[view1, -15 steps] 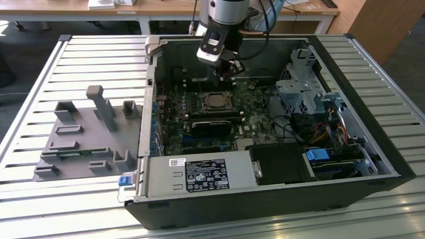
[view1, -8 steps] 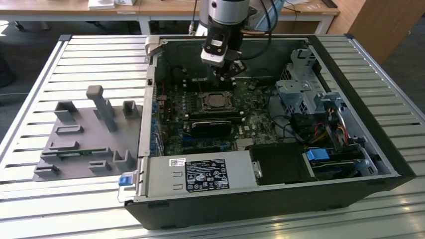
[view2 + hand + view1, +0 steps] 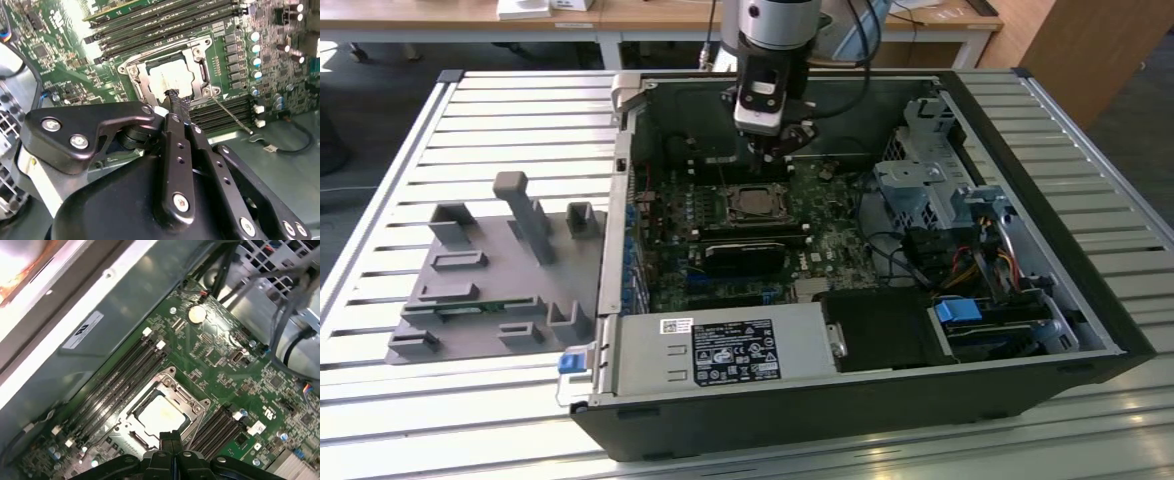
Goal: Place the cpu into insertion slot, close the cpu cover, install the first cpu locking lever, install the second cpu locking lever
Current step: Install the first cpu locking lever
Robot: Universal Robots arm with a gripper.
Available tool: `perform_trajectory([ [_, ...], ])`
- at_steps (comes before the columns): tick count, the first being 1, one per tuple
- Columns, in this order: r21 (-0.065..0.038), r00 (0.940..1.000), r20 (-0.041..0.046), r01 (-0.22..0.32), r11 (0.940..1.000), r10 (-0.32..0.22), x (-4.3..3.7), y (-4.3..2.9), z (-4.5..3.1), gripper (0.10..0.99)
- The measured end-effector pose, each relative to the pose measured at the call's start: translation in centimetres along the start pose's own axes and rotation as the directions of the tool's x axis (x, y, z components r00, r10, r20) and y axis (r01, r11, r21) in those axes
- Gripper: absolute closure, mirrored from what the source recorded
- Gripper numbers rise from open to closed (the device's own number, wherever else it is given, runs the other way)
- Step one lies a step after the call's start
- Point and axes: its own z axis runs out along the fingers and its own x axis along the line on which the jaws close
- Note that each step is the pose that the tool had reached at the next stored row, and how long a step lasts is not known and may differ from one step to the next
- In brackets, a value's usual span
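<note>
The cpu [image 3: 161,415] is seated in the insertion slot [image 3: 726,190], on the green motherboard [image 3: 220,370] inside the open computer case [image 3: 1107,330], which is laid on the slatted surface [image 3: 480,130]. The cpu cover [image 3: 199,70] is laid flat around the chip's face. The end effector [image 3: 175,96] is positioned at the slot's edge, fingers pressed together with nothing between them. A thin silver lever [image 3: 231,116] is angled out beside the slot.

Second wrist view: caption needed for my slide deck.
Shut tool at the edge of the cpu cover, closed over the seated cpu.
</note>
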Motion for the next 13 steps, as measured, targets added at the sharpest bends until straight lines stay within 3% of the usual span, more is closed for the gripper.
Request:
perform_trajectory([
  [7, 0.000, 0.9947, 0.0002, 0.103, 0.9947, -0.103, 0.00, 0.00, 0.00, 0.980],
  [13, 0.001, 0.9790, 0.0015, 0.204, 0.9790, -0.204, 0.00, 0.00, 0.02, 0.980],
])
